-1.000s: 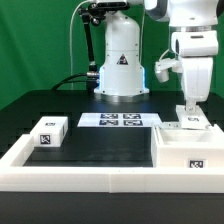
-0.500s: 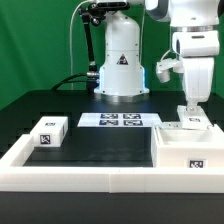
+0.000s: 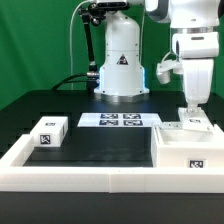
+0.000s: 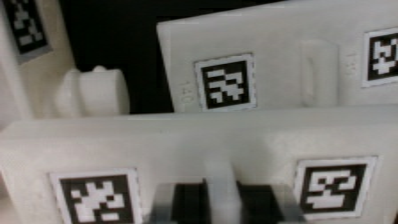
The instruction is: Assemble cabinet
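**Arm poised upright over the right-hand block**

The arm is hanging vertically at the exterior view's right, its tool [image 3: 188, 109] pointing straight down at the top of a small block [image 3: 195, 124]. That block is held at the cabinet body's back edge. The fingers [image 4: 189, 203] are clamping it. Another block [image 3: 48, 132] is lying well apart.

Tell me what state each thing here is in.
gripper: down on the small block; clamped on it.
small block: upright beside the box, under the gripper.
box: resting flat, hollow up.
other block: lying alone, untouched.
marker board: lying flat.
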`<state>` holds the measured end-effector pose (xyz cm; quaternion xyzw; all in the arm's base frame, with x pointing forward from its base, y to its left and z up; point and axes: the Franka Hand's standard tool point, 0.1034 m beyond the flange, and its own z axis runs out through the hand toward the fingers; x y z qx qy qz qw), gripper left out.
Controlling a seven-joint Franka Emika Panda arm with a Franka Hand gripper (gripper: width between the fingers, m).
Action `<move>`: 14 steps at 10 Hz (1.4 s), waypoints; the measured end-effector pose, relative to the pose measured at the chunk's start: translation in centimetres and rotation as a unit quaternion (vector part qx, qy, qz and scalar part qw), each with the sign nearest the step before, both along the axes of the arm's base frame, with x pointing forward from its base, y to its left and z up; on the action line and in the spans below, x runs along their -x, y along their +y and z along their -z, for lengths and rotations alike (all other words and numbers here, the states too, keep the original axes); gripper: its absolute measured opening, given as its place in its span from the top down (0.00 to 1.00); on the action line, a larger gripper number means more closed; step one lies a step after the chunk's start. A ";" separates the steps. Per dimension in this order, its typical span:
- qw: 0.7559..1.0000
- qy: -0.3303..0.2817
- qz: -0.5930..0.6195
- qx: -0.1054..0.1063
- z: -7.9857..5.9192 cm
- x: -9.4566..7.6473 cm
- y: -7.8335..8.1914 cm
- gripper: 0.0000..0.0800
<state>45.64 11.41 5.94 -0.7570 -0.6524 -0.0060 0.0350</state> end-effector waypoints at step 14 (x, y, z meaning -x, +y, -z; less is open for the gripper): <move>1.000 -0.019 0.006 -0.010 -0.1 -5.0 -0.4 0.91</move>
